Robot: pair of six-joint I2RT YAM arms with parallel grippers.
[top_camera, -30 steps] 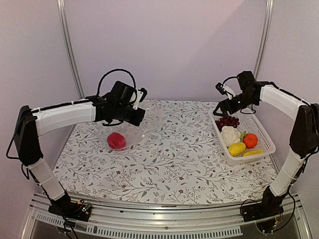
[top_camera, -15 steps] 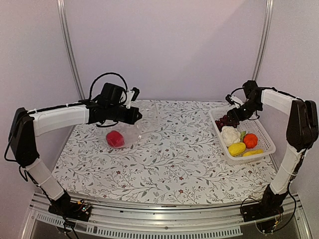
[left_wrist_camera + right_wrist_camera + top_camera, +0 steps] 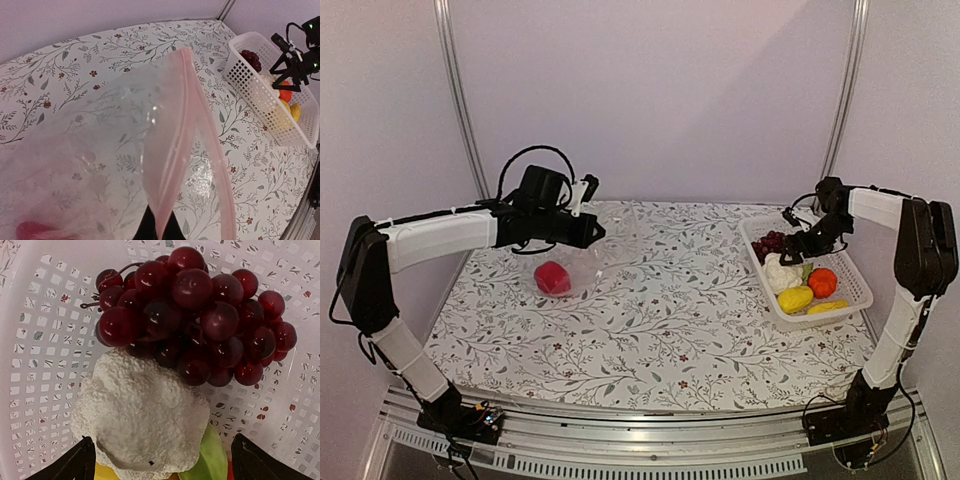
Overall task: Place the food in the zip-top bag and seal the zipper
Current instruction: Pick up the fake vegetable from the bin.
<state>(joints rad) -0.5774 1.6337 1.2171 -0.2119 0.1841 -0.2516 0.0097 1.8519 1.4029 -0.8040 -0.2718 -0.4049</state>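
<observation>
Surface: table (image 3: 670,320) with a white top printed in grey leaf sprigs and small red flowers. At 10 o'clock the zip-top bag (image 3: 592,262) has its lower part resting on the top and its mouth raised. At 3 o'clock, near the edge, a white mesh basket (image 3: 858,278) sits flat. The two are well apart.
</observation>
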